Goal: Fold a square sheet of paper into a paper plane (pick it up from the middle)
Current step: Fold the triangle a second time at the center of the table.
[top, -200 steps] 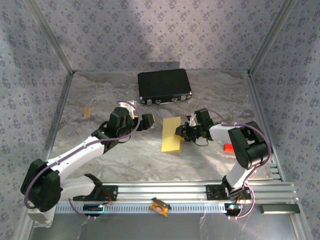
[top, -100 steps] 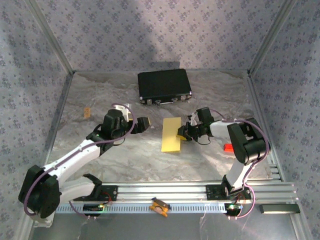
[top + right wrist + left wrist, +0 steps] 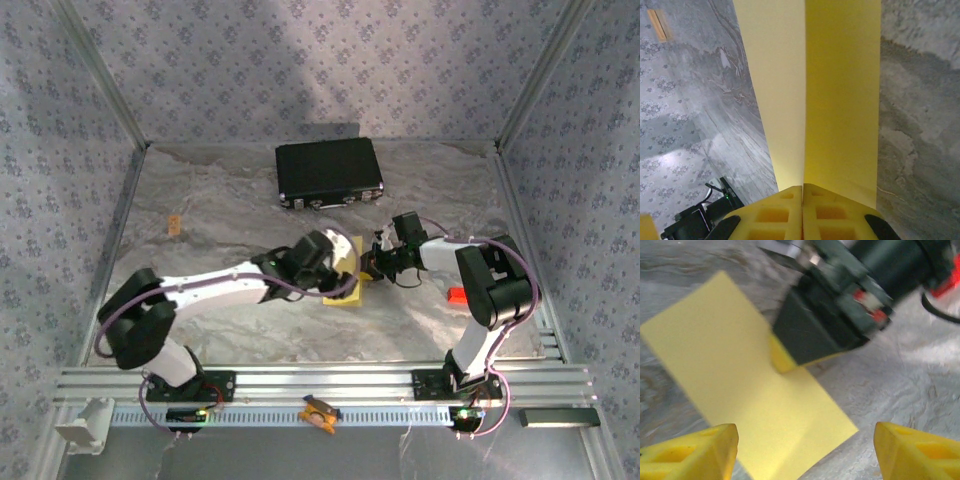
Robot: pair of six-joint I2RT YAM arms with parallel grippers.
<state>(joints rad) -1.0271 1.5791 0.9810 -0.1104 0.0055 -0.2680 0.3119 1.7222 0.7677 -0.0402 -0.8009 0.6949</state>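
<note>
The square sheet of paper (image 3: 347,295) is yellow and folded into a narrow rectangle at the table's middle. My right gripper (image 3: 372,265) is shut on its right edge. In the right wrist view the shut fingers (image 3: 802,210) pinch the paper (image 3: 840,100) along a crease, with a pale flap on the left and a darker one on the right. My left gripper (image 3: 340,275) hovers over the paper from the left, partly hiding it. In the left wrist view the left gripper (image 3: 807,455) stands open, straddling the paper's (image 3: 740,370) near corner, with the right gripper's yellow fingertip (image 3: 782,357) on the far edge.
A black case (image 3: 329,173) lies at the back centre. A small tan piece (image 3: 174,224) sits at the left and a red object (image 3: 456,295) beside the right arm. An orange clip (image 3: 318,412) rests on the front rail. Patterned walls close three sides.
My left arm has swung right, from left of the paper to over it, with its jaws a little narrower. The right gripper has closed fully on the paper's edge.
</note>
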